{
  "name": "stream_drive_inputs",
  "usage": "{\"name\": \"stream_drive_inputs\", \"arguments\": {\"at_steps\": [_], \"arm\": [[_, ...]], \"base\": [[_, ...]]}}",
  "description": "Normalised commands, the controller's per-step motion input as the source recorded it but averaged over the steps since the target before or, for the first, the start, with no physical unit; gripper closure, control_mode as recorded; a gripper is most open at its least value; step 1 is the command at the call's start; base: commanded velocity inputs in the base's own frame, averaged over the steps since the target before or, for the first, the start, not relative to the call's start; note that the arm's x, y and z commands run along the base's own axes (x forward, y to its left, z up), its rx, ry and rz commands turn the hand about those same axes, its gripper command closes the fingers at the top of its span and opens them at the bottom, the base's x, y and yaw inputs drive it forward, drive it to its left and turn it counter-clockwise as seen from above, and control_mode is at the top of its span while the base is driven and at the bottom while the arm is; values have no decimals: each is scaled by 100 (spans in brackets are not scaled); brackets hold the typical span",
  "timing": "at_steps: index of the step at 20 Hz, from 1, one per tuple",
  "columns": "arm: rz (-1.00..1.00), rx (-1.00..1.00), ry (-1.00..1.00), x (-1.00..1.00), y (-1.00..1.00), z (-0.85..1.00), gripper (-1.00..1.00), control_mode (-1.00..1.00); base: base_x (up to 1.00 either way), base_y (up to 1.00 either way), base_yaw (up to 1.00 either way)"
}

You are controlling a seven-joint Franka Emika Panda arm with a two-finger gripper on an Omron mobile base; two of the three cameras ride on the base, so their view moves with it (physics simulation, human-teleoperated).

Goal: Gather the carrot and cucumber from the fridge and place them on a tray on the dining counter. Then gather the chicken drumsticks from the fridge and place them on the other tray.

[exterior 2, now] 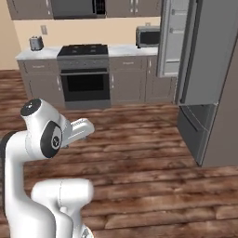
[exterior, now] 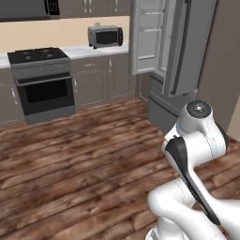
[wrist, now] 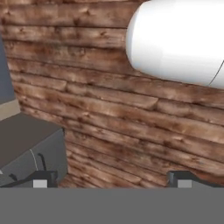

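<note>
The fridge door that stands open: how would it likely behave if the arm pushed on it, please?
The fridge door would probably swing on its hinge rather than tip. It looks tall and rigid, so likely heavy. Its smooth face may let the open hand slide.

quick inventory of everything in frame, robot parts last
fridge: 1, grey, right side of the room, upper door swung open, lower drawer shut
fridge door shelves: several, white, on the inside of the open door
stove: 1, dark oven with black cooktop, in the back counter run
microwave: 1, silver and black, on the counter between stove and fridge
toaster: 1, silver, left end of the counter
lower cabinets: a row, grey, under the counter
floor: brown wood planks
arm: 1, white with dark joints, folded over the base
gripper: 1, dark tips, open, nothing between them, over the floor
</note>
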Motion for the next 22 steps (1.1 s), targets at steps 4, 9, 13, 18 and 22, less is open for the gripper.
{"name": "stream_drive_inputs", "arguments": {"at_steps": [4,9,13,18,22], "arm": [[0,0,0,0,0,0,-100,100],[0,0,0,0,0,0,-100,100],[0,0,0,0,0,0,-100,100],[0,0,0,0,0,0,-100,100],[0,0,0,0,0,0,-100,100]], "base": [[66,-6,-11],[71,-9,-14],[69,-11,-15],[70,-11,-16],[71,-10,-17]]}}
